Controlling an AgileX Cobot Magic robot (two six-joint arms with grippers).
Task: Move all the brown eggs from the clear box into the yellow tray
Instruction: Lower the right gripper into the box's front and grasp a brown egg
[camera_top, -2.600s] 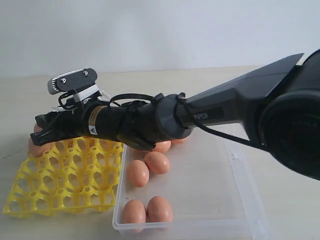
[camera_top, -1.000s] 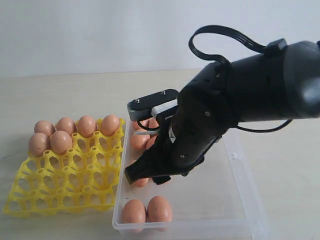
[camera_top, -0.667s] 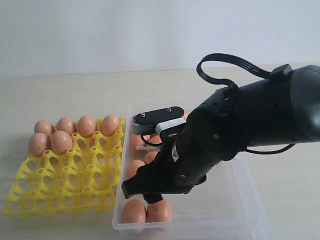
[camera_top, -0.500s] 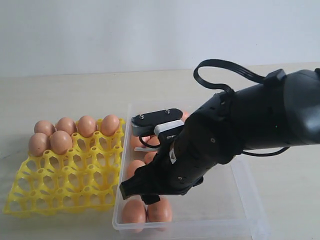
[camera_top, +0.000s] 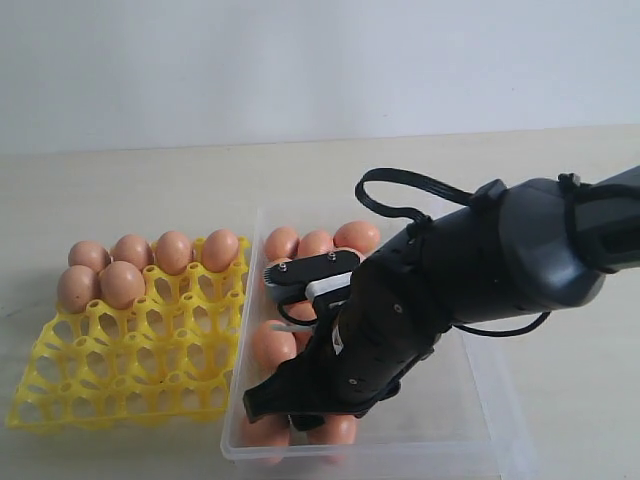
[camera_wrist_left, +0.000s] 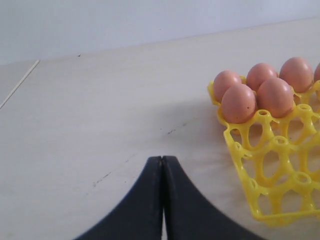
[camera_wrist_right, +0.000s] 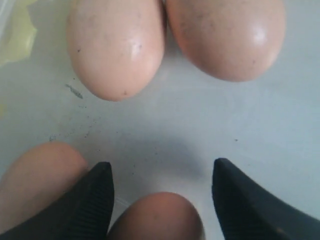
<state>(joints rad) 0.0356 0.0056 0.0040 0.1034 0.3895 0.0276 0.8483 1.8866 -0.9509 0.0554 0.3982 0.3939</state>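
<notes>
Several brown eggs (camera_top: 120, 283) sit in the back cups of the yellow tray (camera_top: 120, 385) on the left. More eggs lie in the clear box (camera_top: 470, 400): three at its far end (camera_top: 316, 243), a few in the middle (camera_top: 272, 345) and two at the near edge. My right gripper (camera_top: 280, 412) is low over those near eggs. In the right wrist view it (camera_wrist_right: 161, 164) is open, with one egg (camera_wrist_right: 157, 217) between the fingers and another (camera_wrist_right: 37, 180) just outside one finger (camera_wrist_right: 95, 200). My left gripper (camera_wrist_left: 162, 159) is shut and empty over bare table beside the tray (camera_wrist_left: 270, 165).
The right arm's dark bulk (camera_top: 480, 270) spans the box and hides its middle. Two more eggs (camera_wrist_right: 116, 47) lie ahead of the right fingers on the box floor. The tray's front rows of cups (camera_top: 150, 370) hold nothing. A pale wall stands behind the table.
The right arm has swung from over the yellow tray to the clear box and come down toward the two near eggs, its fingers open. The eggs in the tray have not moved.
</notes>
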